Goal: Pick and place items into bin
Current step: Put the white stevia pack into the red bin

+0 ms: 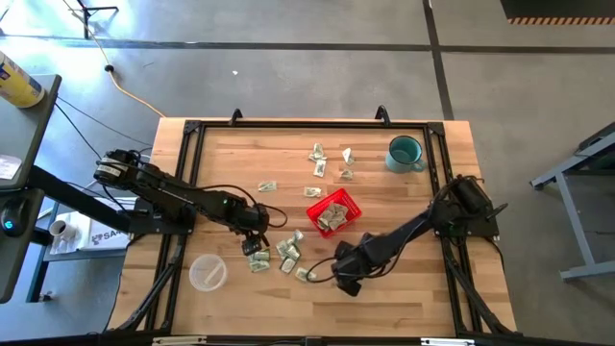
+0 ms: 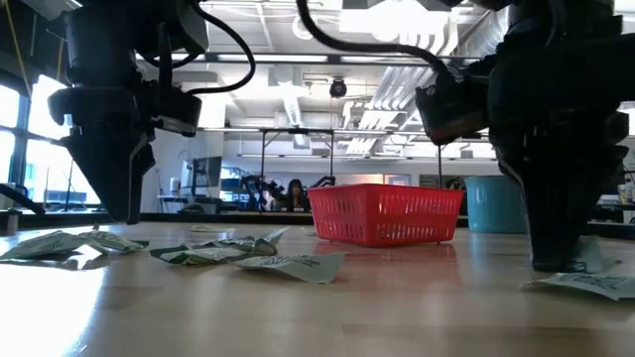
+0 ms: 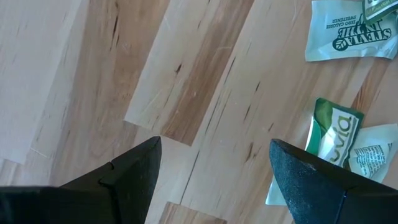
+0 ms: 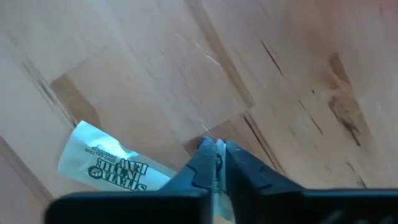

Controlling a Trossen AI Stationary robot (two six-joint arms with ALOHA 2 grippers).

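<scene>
The pale wooden butcher-block table [image 1: 384, 202] with its black frame is seen from above, and everything is placed here from the small red rectangular plastic mesh basket [image 1: 333, 212], which sits a little toward the right arm's side of the table's middle. Several packets are already lying inside it.

The dark left arm [image 1: 173, 197] is stretched in from the left edge, and the left gripper [image 1: 256, 241] is held low over the table, to the left of the basket and nearer the front edge. Its fingers [image 3: 134, 174] are spread wide, with nothing between them but bare wood. The dark right arm [image 1: 423, 226] is reached in from the right edge, and the right gripper [image 4: 216, 163] is set down at the table just in front of the basket. Its fingers are pinched tight on the edge of a small pale green-and-white wrinkly packet [image 4: 112, 163] that lies flat on the wood.

A teal mug [image 1: 405, 153] is stood well behind the basket, toward the right back corner. A clear plastic cup [image 1: 207, 272] is placed far to the basket's left, near the front edge.

A cluster of loose packets [image 1: 286, 252] is scattered between the two grippers, in front and to the left of the basket. A second small group [image 1: 329, 163] is spread just behind the basket, and a single packet [image 1: 267, 186] is left apart, to the basket's left.
</scene>
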